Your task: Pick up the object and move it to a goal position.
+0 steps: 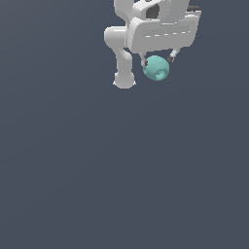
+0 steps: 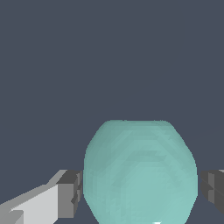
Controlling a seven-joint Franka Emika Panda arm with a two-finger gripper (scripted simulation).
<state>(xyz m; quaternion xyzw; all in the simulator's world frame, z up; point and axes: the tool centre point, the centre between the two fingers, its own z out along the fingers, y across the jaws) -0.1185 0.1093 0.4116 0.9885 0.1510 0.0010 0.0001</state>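
Item to grip: small teal-green lumpy round ball (image 1: 156,67), not yet held, between the fingers of the white two-finger gripper (image 1: 157,60), jaws open with a small gap at its sides under the arm. Risk: rounded, uneven surface may roll or slip free during transport; goal position not visible.
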